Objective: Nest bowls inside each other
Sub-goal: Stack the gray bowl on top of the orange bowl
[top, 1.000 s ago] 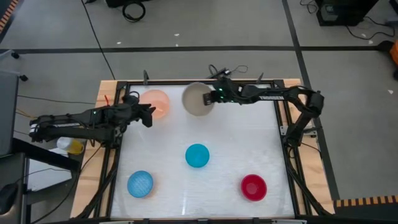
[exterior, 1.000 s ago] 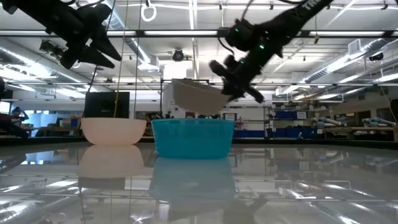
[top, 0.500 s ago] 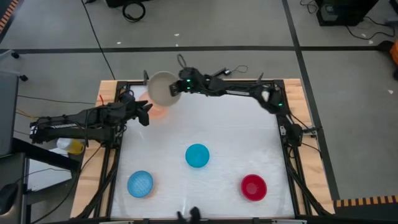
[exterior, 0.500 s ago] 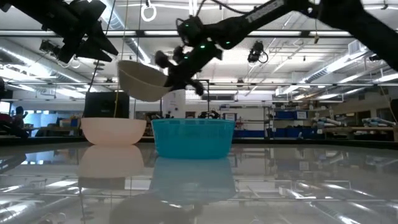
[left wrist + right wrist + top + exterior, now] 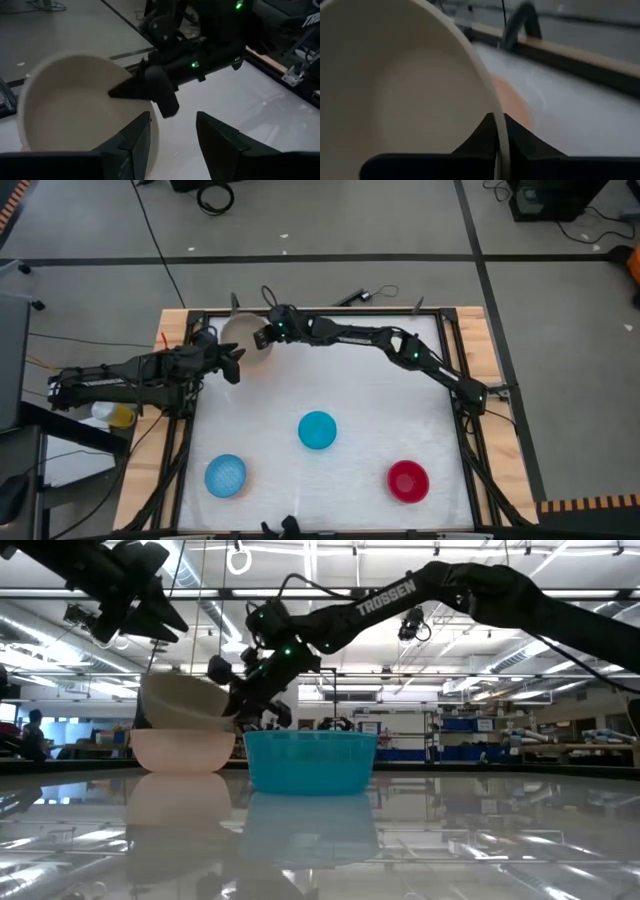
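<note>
The beige-grey bowl (image 5: 243,337) hangs tilted over the pale pink bowl (image 5: 183,751) at the table's far left. In the low view its underside (image 5: 180,718) dips to the pink bowl's rim; whether the two touch, I cannot tell. My right gripper (image 5: 266,338) is shut on the beige-grey bowl. My left gripper (image 5: 233,366) hovers open just beside and above both bowls, nothing between its fingers. The cyan bowl (image 5: 318,430), the textured blue bowl (image 5: 225,475) and the red bowl (image 5: 408,480) each stand on their bases on the table. My right gripper pinches the beige-grey bowl's rim (image 5: 498,134) on the side toward the table's right, one finger (image 5: 142,89) inside the bowl and one outside. The fingers reach in from the right, slanting down. The bowl is tilted, its opening turned up and toward the left gripper.
The black frame rail (image 5: 330,314) runs along the far edge right behind the two bowls. The white table top (image 5: 380,400) is bare between the far bowls and the three near ones.
My right gripper has carried the beige-grey bowl along the far edge toward the table's left and a little down, from beside the pink bowl to over it. The bowl has tipped as it sank toward the pink bowl's rim.
</note>
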### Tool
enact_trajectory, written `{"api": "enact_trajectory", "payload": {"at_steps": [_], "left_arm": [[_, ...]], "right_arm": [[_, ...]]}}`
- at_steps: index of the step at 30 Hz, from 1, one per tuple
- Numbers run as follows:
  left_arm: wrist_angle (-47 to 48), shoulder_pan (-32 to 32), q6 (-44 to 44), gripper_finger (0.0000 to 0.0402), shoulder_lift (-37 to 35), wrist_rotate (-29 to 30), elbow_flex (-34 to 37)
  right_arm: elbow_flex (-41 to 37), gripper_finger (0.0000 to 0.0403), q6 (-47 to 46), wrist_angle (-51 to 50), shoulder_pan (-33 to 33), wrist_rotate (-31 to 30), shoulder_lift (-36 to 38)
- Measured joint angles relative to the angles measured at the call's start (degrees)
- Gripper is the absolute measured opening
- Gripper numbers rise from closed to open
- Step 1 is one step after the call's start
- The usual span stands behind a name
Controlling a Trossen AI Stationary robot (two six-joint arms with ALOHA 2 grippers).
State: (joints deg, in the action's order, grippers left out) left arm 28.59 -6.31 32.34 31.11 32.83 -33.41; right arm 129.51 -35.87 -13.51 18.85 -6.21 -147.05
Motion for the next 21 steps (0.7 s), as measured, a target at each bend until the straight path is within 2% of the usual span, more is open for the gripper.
{"api": "enact_trajectory", "payload": {"at_steps": [4, 14, 18, 21], "left_arm": [[0.93, -0.01, 0.0, 0.0162, 0.0, -0.07, 0.0], [1.4, 0.0, 0.0, 0.0162, 0.0, 0.6, 0.0], [1.65, 0.01, 2.29, 0.0162, -0.04, 0.14, 0.0], [4.15, 0.04, 3.27, 0.0162, -0.15, -3.7, 0.0]], "right_arm": [[-0.02, 0.0067, -0.16, -3.91, 0.0, 0.52, -0.12], [-0.02, 0.017, 1.34, -4.38, 0.02, 2.4, 1.08], [-0.02, 0.0185, -1.53, -6.92, 0.1, 1.68, 3.91], [-0.02, 0.0185, -0.31, -9.92, 0.29, 0.87, 7.26]]}}
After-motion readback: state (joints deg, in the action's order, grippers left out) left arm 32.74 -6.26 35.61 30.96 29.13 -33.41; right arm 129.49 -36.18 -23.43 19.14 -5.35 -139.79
